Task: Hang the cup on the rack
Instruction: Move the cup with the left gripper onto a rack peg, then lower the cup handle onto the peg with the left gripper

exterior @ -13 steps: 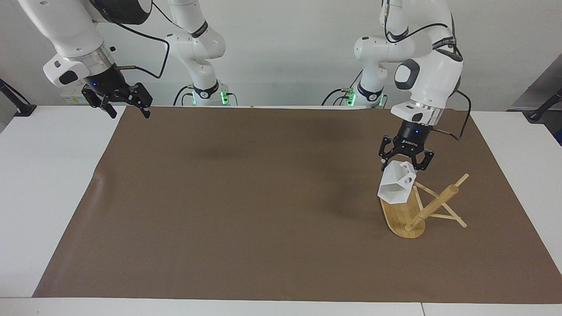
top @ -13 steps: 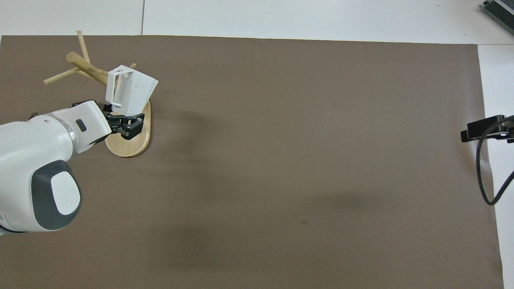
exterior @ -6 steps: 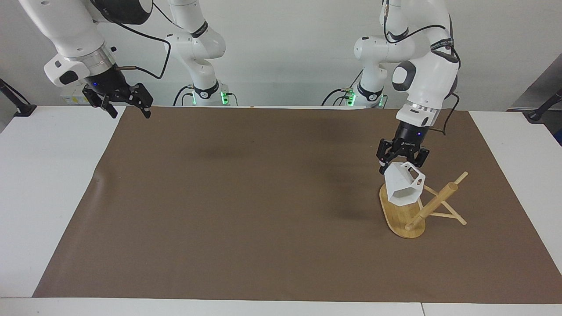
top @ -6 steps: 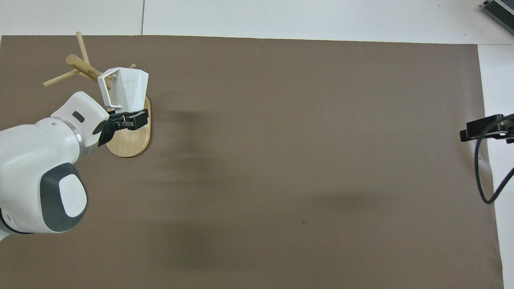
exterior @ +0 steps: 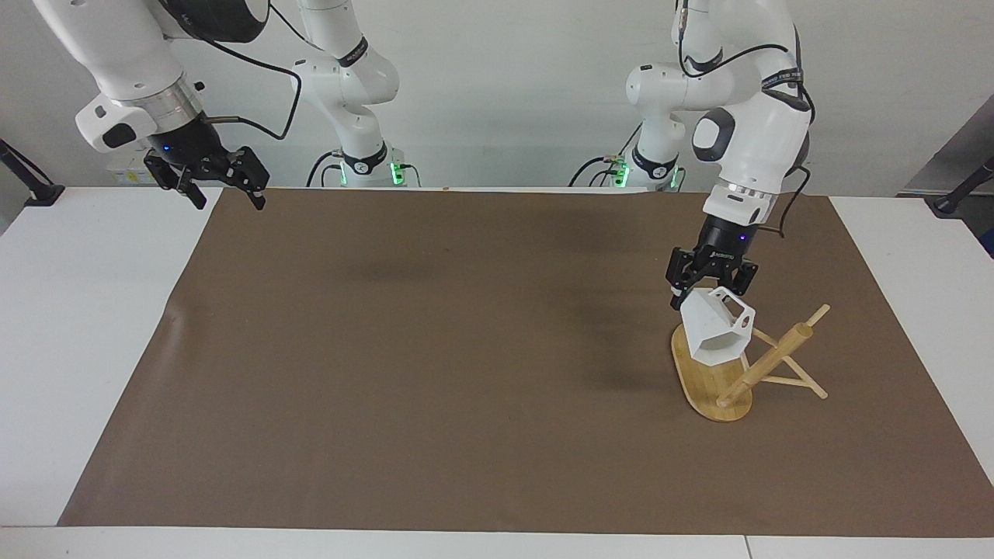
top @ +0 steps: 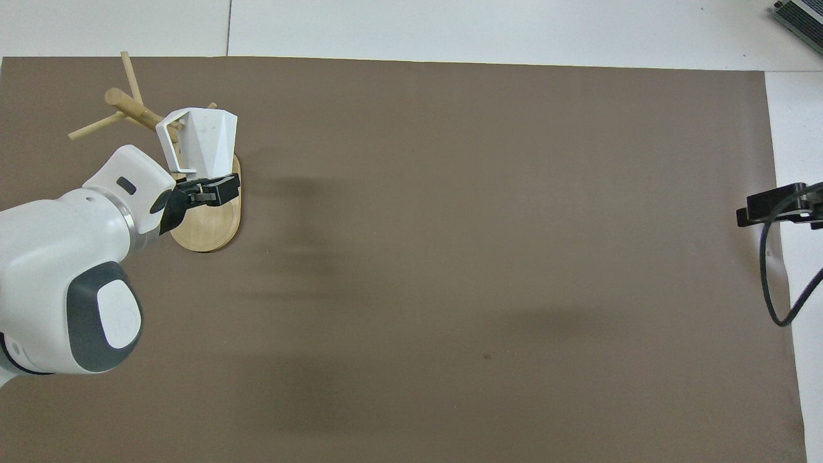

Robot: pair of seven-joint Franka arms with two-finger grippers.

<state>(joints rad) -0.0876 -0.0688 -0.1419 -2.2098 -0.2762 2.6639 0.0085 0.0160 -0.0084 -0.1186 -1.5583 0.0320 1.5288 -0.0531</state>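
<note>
**Cup held over the rack**

Facing view: the left gripper (exterior: 708, 293) clamps the white cup (exterior: 715, 335), which hangs tilted just below it over the bamboo rack (exterior: 738, 371) (post leaning). The right gripper (exterior: 225, 196) waits, spread wide, at its own end.

Overhead view: the cup (top: 206, 143) overlaps only the upper end of the rack's base (top: 212, 226).

We are seeing the rack (exterior: 716, 380) standing on the mat (exterior: 435, 373) toward the left arm's end of the table (exterior: 70, 326), about ten o'clock in the overhead view. We are finding the cup (exterior: 716, 331) over its base, under the left gripper (exterior: 711, 293).
</note>
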